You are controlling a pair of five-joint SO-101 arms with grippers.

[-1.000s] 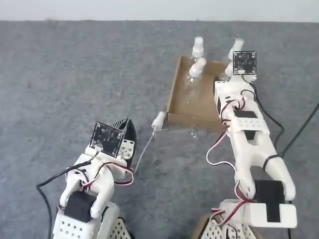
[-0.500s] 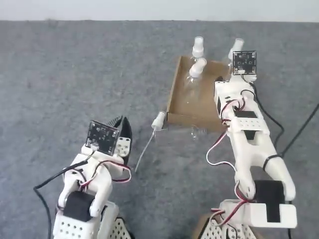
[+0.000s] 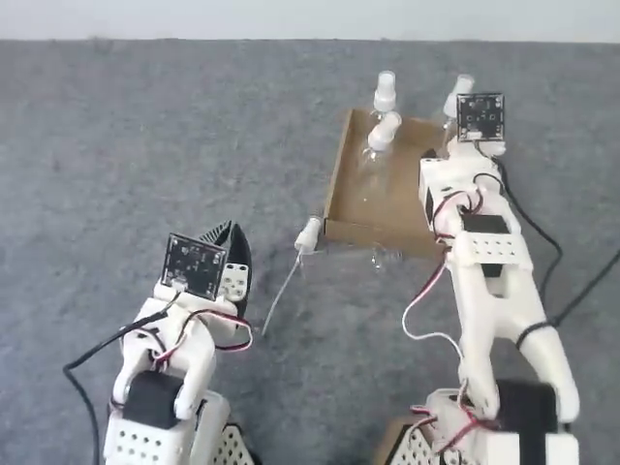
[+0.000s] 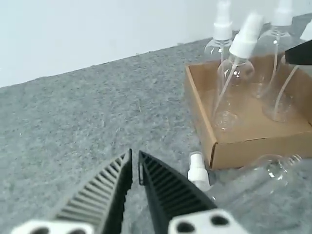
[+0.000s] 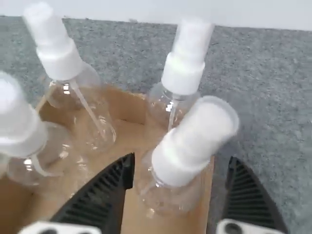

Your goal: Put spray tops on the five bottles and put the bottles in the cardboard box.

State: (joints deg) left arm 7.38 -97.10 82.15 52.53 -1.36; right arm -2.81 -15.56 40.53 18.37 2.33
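- The cardboard box (image 3: 335, 179) sits on the grey carpeted table (image 3: 145, 145), toward its far edge and right of the middle.
- The right gripper (image 5: 180, 161) hangs over the box's far right corner. Its jaws are spread wide on either side of a leaning capped bottle (image 5: 192, 139), and I can't see either jaw pressing on it.
- A second capped bottle (image 5: 61, 56) and a third capped bottle (image 5: 14, 122) stand inside the box, further along toward its left wall.
- A fourth capped bottle (image 3: 386, 92) stands inside the box, near its far wall.
- An uncapped bottle (image 4: 265, 170) lies on its side on the table, just beside the box's near wall.
- A loose spray top (image 3: 310, 232) lies at the box's near left corner, with its thin tube trailing toward the table's near edge.
- The left gripper (image 4: 135, 156) hovers low over the table's near left part, well apart from the box and pointed toward the table's far side. Its ribbed fingers are drawn together to a thin slit with nothing between them.
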